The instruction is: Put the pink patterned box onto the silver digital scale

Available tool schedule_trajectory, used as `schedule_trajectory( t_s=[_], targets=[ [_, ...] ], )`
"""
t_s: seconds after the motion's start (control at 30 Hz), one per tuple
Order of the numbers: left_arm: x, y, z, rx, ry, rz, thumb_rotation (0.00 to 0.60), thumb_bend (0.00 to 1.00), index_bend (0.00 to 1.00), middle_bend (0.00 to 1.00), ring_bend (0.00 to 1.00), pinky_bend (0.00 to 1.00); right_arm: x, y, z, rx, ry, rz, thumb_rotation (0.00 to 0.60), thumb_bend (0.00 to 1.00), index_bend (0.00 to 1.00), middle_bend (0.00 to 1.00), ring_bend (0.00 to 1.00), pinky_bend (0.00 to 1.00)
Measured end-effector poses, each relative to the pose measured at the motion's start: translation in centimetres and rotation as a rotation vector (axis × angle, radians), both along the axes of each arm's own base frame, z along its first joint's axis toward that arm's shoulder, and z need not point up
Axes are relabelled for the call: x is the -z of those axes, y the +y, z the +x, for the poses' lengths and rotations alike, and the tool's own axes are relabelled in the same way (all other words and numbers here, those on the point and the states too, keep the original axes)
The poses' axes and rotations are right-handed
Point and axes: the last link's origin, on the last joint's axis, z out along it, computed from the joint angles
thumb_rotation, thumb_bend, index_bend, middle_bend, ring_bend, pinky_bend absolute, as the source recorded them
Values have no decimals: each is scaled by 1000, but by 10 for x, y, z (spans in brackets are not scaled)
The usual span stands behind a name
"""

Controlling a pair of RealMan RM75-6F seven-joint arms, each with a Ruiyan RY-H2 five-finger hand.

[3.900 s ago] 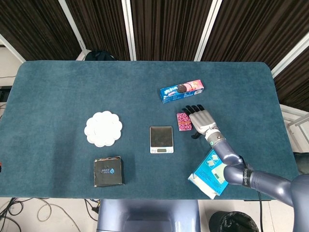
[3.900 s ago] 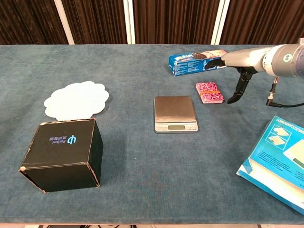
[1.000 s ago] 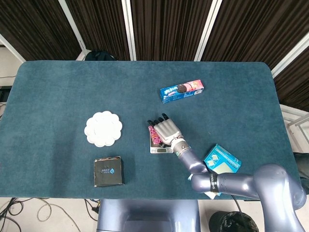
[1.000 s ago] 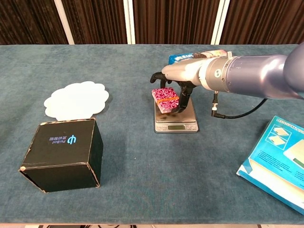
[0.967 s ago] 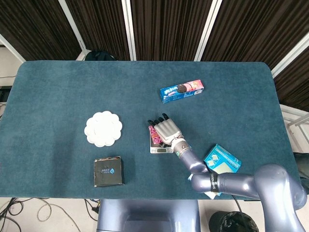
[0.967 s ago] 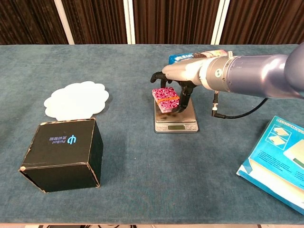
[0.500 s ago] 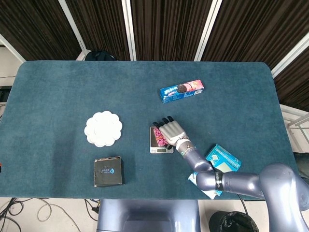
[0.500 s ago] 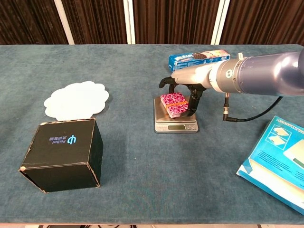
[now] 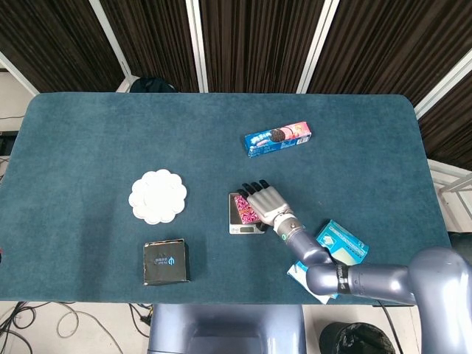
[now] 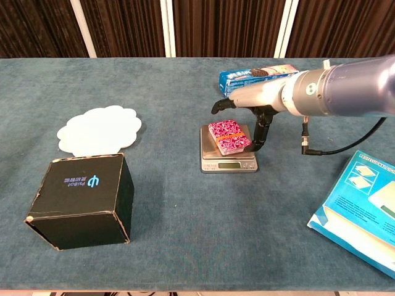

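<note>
The pink patterned box [image 10: 229, 136] was a small, flat packet covered in a dense magenta-and-white print with an orange band across it. It lay flat on the silver digital scale [image 10: 228, 161], turned a little askew to the platform's edges and covering much of the platform. The scale was a low square unit with a brushed metal top and a narrow display strip along its near side. It sat near the middle of the surface [image 10: 185, 222] from front to back, about midway between the left and right edges, with the box [image 9: 244, 209] resting on it [image 9: 237, 223].
</note>
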Motion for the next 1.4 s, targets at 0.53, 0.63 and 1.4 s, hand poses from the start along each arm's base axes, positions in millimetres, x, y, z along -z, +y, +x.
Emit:
schedule_trajectory(
  t_s=[0.53,0.63,1.4],
  targets=[
    [4,1,2,5,6,-7,600,662,68,0,0,0,-105,55,-56,-125,-81,-211,600,359,0,0,0,0],
    [4,1,2,6,6,-7,600,662,68,0,0,0,-127,80,-86,-140,-110,-296,600,359,0,0,0,0],
    [2,0,1,-12,-2,0,600,662,66,0,0,0,-181,219,-214,2,-95,-718,600,360,0,0,0,0]
  ],
)
